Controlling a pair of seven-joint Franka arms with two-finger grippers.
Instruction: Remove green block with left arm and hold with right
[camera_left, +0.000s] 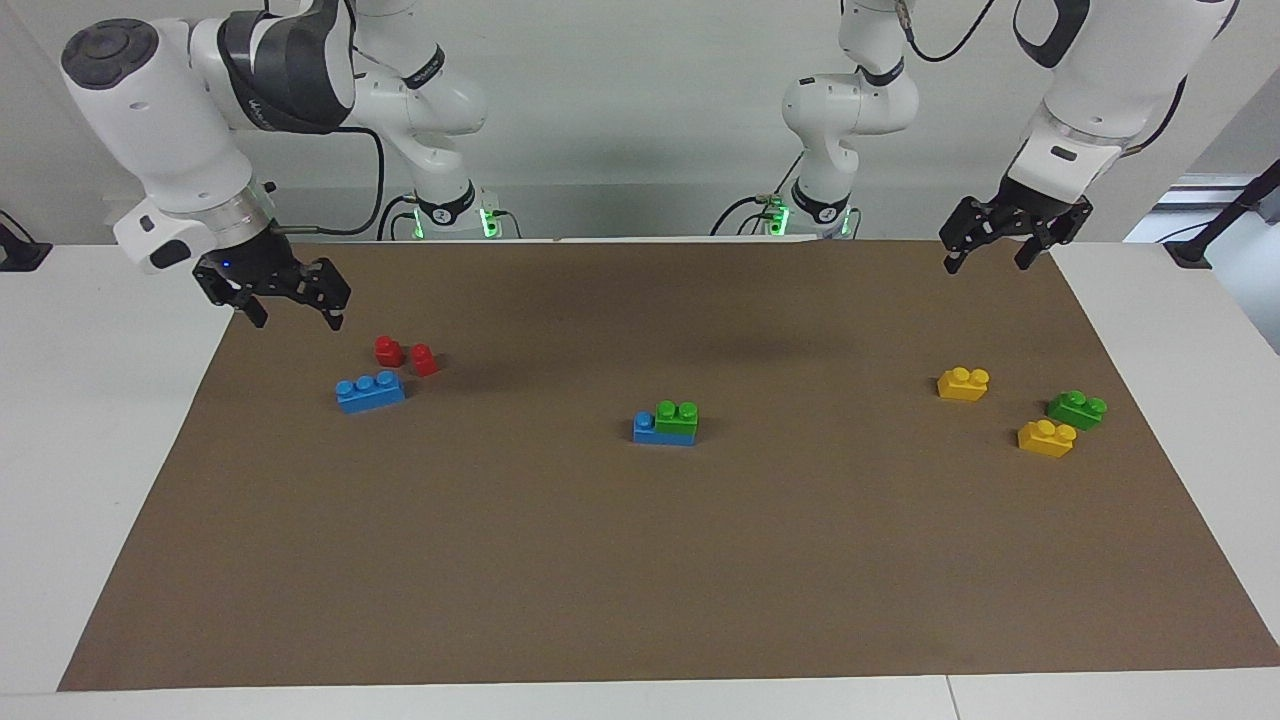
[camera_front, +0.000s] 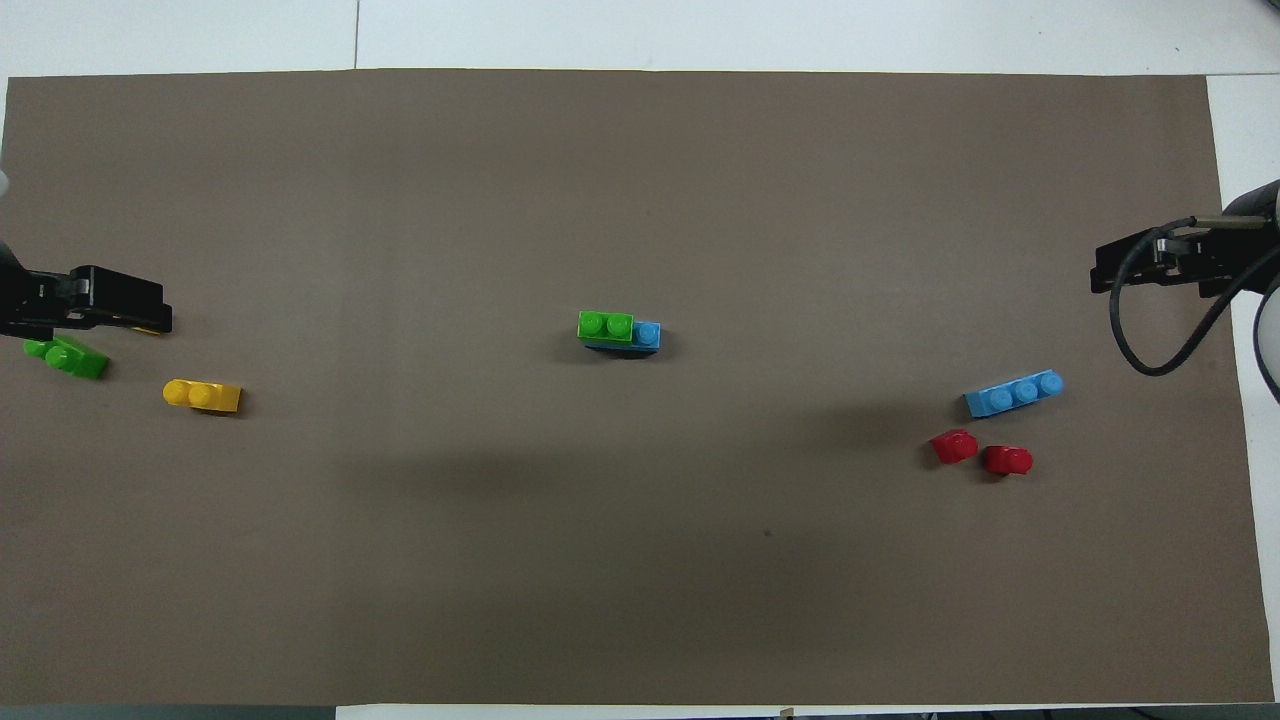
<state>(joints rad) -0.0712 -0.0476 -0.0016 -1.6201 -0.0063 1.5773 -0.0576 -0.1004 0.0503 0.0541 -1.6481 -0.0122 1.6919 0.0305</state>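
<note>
The green block (camera_left: 678, 416) is a lime-green two-stud brick stuck on top of a blue brick (camera_left: 650, 430) in the middle of the brown mat; it also shows in the overhead view (camera_front: 605, 327). My left gripper (camera_left: 987, 262) hangs open and empty in the air over the mat's edge at the left arm's end, also seen from overhead (camera_front: 140, 310). My right gripper (camera_left: 295, 317) hangs open and empty over the mat's edge at the right arm's end, near the red pieces. Both are far from the green block.
A darker green brick (camera_left: 1077, 409) and two yellow bricks (camera_left: 963, 383) (camera_left: 1046, 438) lie at the left arm's end. A blue three-stud brick (camera_left: 370, 391) and two red pieces (camera_left: 405, 355) lie at the right arm's end. The brown mat (camera_left: 640, 560) covers the table.
</note>
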